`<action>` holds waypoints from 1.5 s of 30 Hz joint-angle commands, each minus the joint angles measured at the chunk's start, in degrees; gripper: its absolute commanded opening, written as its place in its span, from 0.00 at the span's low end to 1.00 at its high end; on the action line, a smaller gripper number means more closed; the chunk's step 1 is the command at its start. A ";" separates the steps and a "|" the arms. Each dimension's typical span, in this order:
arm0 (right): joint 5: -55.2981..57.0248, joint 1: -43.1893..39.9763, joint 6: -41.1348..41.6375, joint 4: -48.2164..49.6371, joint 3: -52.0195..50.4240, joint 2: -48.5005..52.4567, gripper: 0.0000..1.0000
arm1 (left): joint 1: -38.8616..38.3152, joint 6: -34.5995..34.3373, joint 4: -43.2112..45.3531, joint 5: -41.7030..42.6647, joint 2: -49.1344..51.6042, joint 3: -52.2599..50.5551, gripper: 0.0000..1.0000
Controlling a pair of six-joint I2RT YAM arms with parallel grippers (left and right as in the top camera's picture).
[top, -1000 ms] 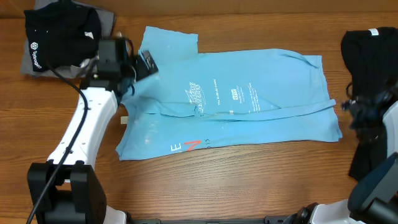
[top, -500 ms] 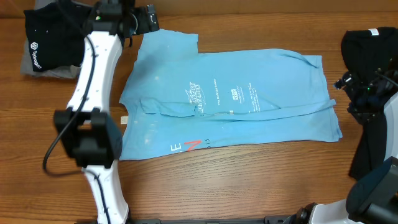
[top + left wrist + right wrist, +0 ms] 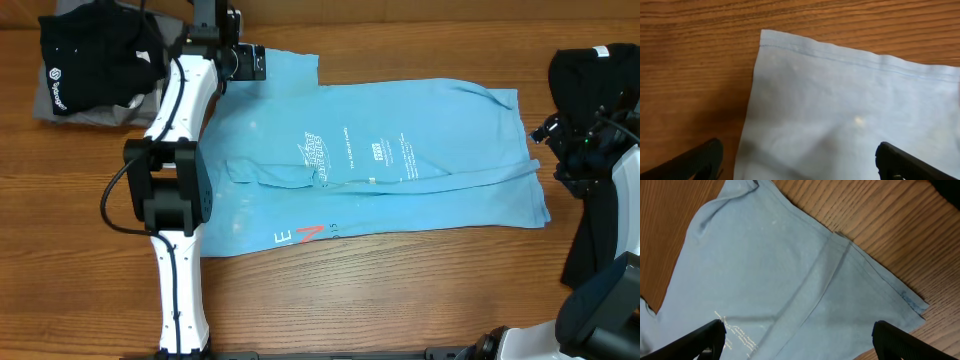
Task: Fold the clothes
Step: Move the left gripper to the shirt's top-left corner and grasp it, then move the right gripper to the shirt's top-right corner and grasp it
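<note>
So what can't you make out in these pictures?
- Overhead: white print on the blue T-shirt is too small to read.
- Overhead: the grey garment lies mostly under the black shirt.
- Overhead: the black clothes at right run off the picture's edge.
- Wrist views: left hand and right hand show only fingertips at the bottom edge.

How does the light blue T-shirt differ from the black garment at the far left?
The light blue T-shirt lies spread flat; the black garment is folded in a compact bundle. The blue one bears lines of white text and red-and-white letters; the black one a small white logo. Both carry white print.
</note>
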 commanded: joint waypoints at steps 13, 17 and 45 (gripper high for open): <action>1.33 0.33 -1.33 -0.87 1.14 -1.53 0.98 | 1.99 3.50 8.02 -0.96 6.97 1.86 0.94; 1.36 0.33 -1.31 -0.28 1.14 -1.53 0.98 | 2.08 3.50 9.79 -0.96 6.97 1.86 0.88; 4.39 7.80 -2.62 20.41 1.14 0.68 1.00 | -0.96 18.12 12.09 -5.99 8.44 1.75 0.64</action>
